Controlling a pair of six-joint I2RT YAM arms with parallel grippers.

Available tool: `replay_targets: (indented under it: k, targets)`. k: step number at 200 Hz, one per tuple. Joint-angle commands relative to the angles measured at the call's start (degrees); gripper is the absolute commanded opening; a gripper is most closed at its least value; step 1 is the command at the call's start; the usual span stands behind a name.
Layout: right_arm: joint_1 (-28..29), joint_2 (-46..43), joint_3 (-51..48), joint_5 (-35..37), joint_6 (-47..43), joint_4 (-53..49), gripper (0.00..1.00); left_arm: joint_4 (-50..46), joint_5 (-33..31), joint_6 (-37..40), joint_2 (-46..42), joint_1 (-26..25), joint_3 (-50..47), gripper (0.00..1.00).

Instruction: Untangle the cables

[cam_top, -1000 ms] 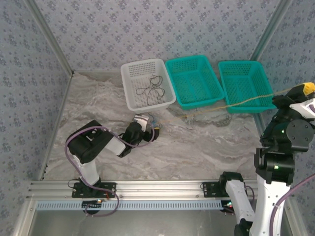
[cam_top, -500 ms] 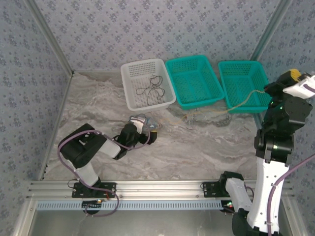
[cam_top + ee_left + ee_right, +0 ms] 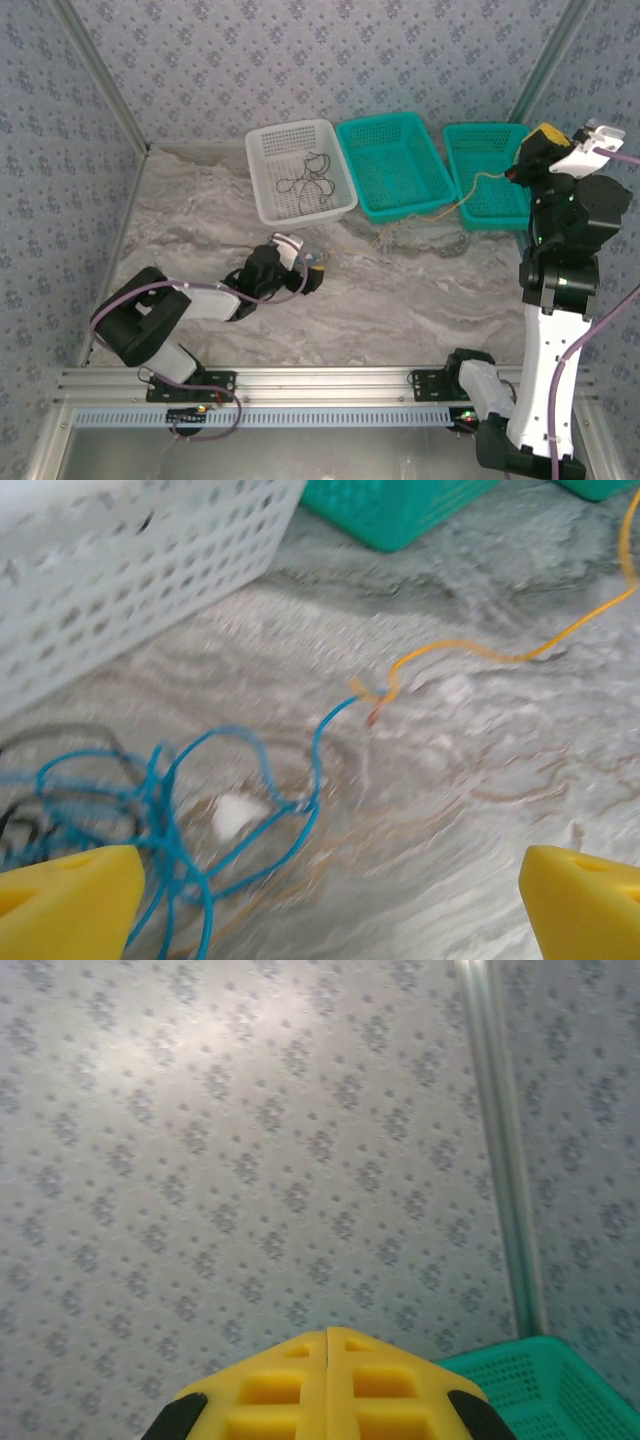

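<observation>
Right fingers (image 3: 545,135) pressed together, holding yellow cable (image 3: 470,650) aloft. Left fingers (image 3: 306,263) spread, hovering over blue cable (image 3: 150,790) lying between them. Next move probably calling for pinching blue.

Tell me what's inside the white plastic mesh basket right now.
A thin black cable lies loosely coiled on the floor of the white plastic mesh basket. Anything beneath the coil is covered.

Plastic-coated blue cable (image 3: 158,815), matt marbled table (image 3: 450,810), perforated plastic basket (image 3: 120,570)
</observation>
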Motion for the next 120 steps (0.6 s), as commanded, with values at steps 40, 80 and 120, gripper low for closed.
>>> replay_targets:
  k: [40,80,120]
  targets:
    - [1.25,0.57,-0.59,-1.22,3.18,0.48,0.0,1.27,0.15,0.87,13.15,0.6,9.06,0.89]
    - [-0.57,0.9,4.13,18.38,-7.96,-3.32,0.0,5.48,-4.67,-8.65,13.13,5.17,-1.15,0.88]
    - [-3.61,4.06,8.9,20.07,-8.87,-3.74,0.0,-0.39,-8.19,-8.01,7.96,10.01,-9.04,0.89]
